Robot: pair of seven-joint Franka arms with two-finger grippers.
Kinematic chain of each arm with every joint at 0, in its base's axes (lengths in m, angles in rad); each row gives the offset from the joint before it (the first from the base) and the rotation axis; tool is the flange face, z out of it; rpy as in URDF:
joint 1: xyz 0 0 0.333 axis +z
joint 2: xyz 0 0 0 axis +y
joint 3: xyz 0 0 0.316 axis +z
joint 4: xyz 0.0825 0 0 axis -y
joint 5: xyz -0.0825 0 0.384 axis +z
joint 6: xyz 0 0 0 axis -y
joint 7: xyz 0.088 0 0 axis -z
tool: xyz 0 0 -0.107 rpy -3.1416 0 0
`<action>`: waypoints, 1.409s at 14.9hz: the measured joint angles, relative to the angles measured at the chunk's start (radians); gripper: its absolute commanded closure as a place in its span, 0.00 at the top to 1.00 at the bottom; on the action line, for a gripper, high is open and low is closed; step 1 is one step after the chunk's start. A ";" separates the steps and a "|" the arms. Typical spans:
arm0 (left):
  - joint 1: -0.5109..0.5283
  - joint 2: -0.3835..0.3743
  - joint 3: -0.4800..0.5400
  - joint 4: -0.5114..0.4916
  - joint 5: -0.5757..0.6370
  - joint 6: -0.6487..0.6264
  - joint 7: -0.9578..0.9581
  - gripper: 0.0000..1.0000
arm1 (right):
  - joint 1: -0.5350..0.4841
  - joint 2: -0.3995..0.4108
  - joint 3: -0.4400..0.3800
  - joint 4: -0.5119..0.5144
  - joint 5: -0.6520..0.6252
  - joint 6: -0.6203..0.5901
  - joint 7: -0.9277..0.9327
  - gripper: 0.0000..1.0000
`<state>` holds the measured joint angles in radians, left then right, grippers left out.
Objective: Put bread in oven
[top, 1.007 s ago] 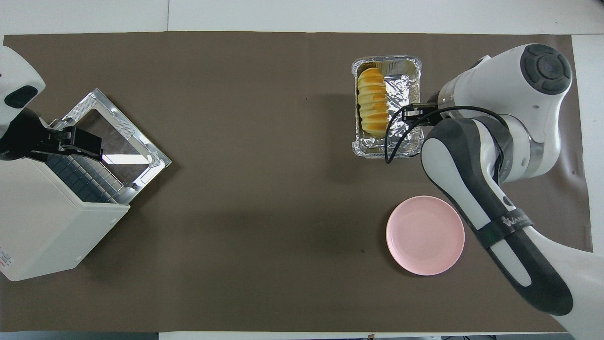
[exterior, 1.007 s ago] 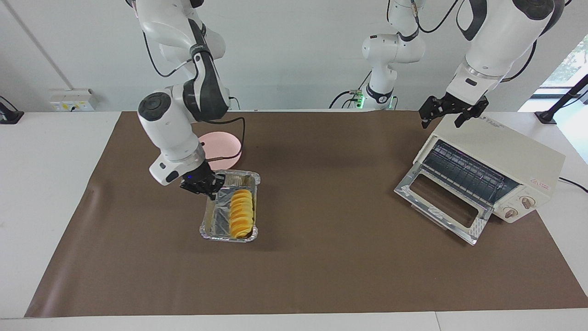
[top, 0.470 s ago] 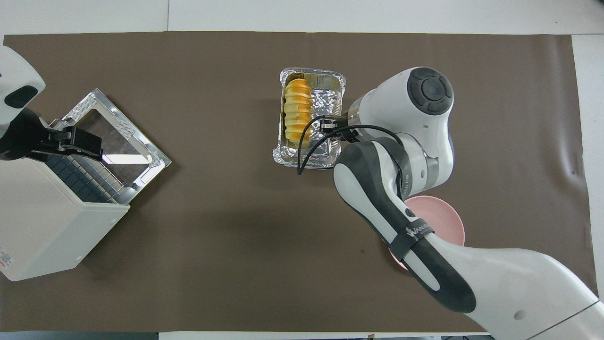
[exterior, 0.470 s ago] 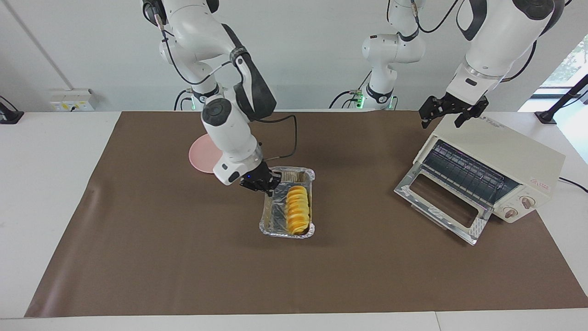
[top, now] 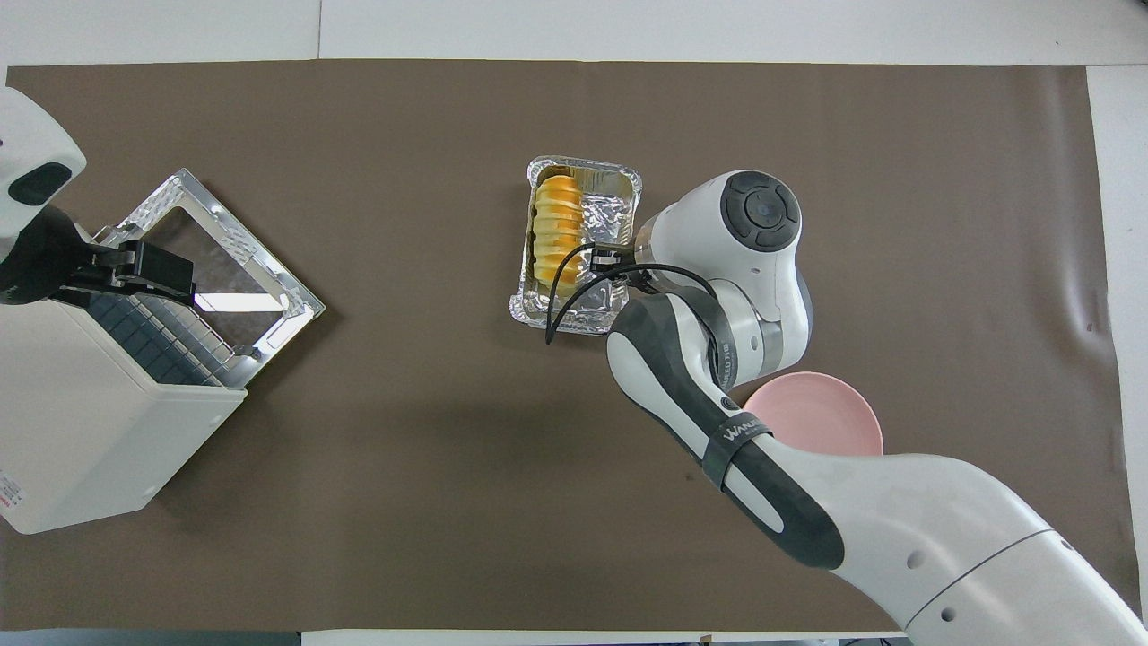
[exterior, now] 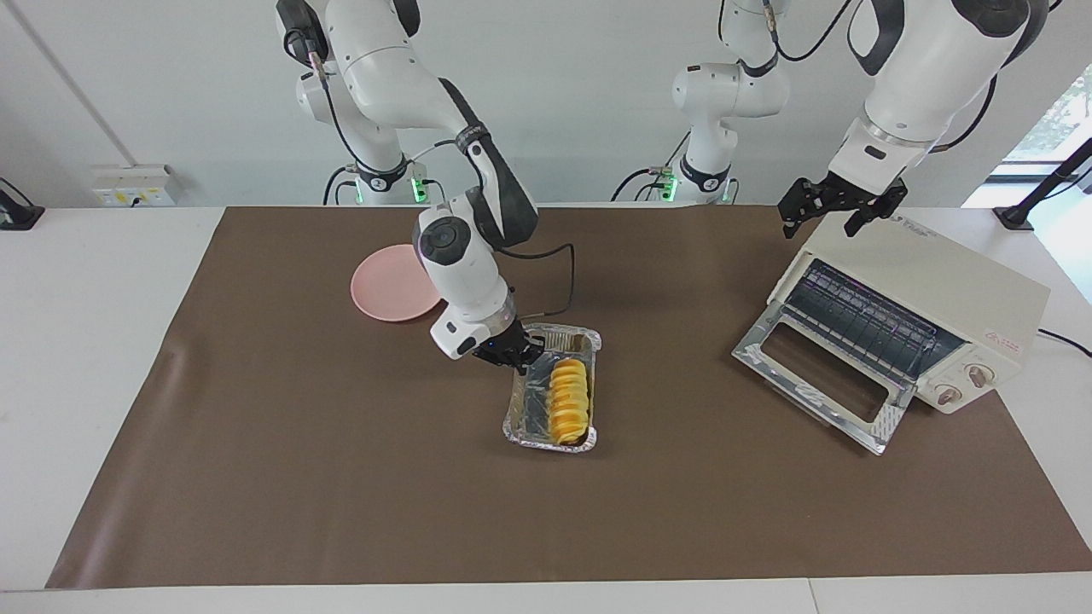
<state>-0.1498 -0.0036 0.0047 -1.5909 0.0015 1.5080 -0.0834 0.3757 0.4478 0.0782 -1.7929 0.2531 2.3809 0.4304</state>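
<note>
Foil tray (exterior: 522,418) rim seemingly pinched by closed right tool (exterior: 518,358).

Plain white wall (exterior: 554,102), corner window (exterior: 1054,119)

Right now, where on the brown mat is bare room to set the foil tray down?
Bare mat lies between the foil tray and the oven, and along the edge farthest from the robots. It is crowded at the oven's open door and by the pink plate.
</note>
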 measured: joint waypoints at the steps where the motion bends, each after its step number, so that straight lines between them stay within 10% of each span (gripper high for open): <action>1: 0.000 0.000 0.000 0.000 0.000 0.000 0.000 1.00 | 0.000 0.000 0.000 -0.024 0.000 0.024 0.000 0.57; 2: 0.000 0.000 0.000 0.000 0.000 0.000 0.000 1.00 | 0.000 0.000 0.000 -0.040 0.000 0.033 0.000 0.92; 3: 0.000 0.000 0.000 0.000 0.000 0.000 0.000 1.00 | 0.000 -0.002 -0.001 -0.045 0.000 0.032 0.000 1.00; 21: 0.000 0.000 0.000 0.000 0.000 0.000 0.000 1.00 | -0.474 -0.546 -0.027 0.038 -0.194 -0.805 -0.480 1.00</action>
<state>-0.1498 -0.0036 0.0047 -1.5909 0.0015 1.5080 -0.0834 -0.0984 -0.0981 0.0517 -1.7550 0.0592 1.5755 -0.0499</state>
